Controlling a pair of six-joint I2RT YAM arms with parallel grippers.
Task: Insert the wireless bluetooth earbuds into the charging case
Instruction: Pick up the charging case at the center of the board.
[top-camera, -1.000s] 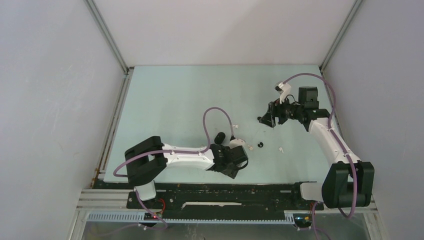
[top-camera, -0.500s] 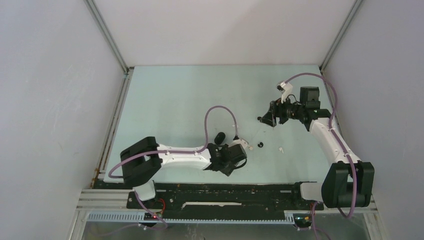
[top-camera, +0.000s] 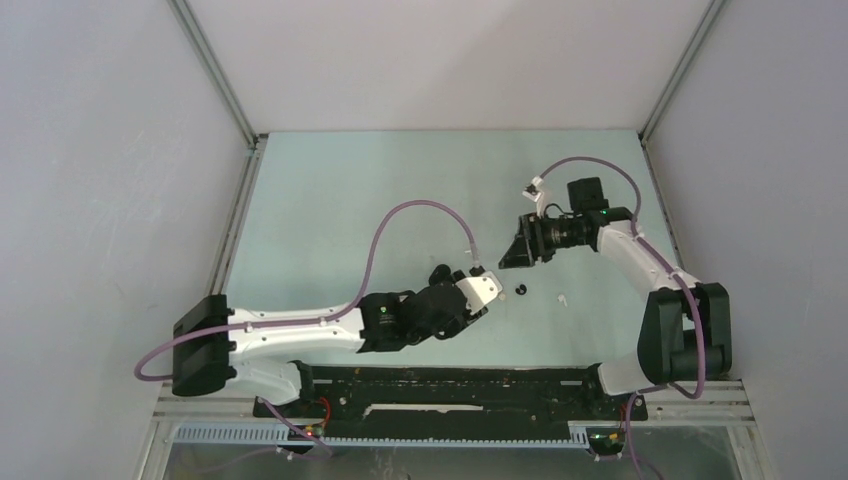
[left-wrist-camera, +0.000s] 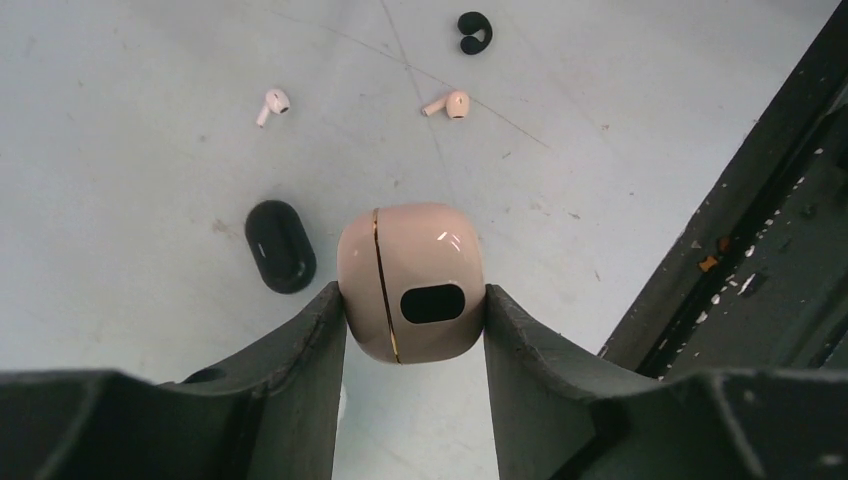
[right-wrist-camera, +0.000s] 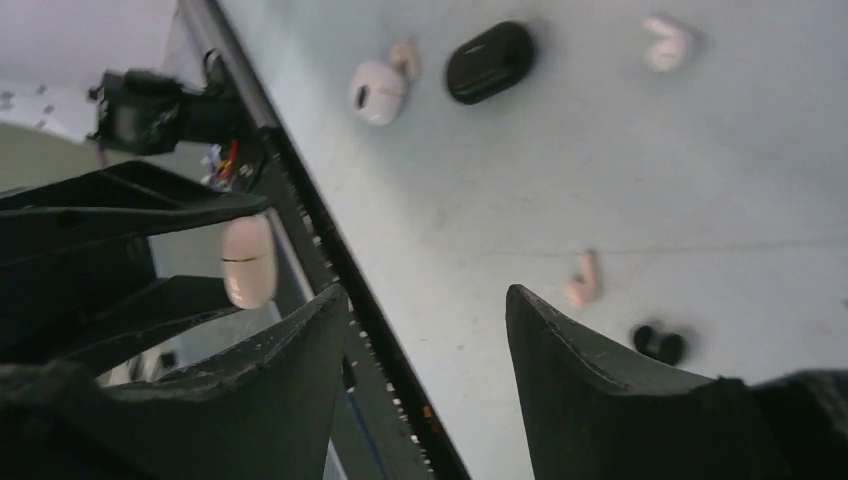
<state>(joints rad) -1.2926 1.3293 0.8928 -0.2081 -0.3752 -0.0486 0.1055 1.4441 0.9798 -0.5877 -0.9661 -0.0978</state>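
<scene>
Left gripper (left-wrist-camera: 412, 296): clamped on the pink case (left-wrist-camera: 400, 255); I see one finger (left-wrist-camera: 310, 350) pressed to each side of it.
Pink case: lid shut along a thin gold seam, with a dark oval patch facing my left wrist camera.
Black case (left-wrist-camera: 280, 245): lying on the table (left-wrist-camera: 120, 180) just beside the pink case, apart from it and outside my fingers.
White earbud (left-wrist-camera: 272, 104): loose on the table, beyond the black case.
Second white earbud (left-wrist-camera: 447, 104): loose on the table, beyond the pink case and well apart from the first.
Black earbud (left-wrist-camera: 473, 32): farthest out, just past the second white earbud.
Earbud status: all three lie on the table, outside both cases.
Rail (left-wrist-camera: 760, 250): dark strip along the table edge, to the right of my left gripper in the wrist view.
Right gripper (right-wrist-camera: 425, 292): fingers spread, bare table showing between them, gripping nothing.
Right gripper position: in the top view, farther up the table than my left gripper and to its right.
</scene>
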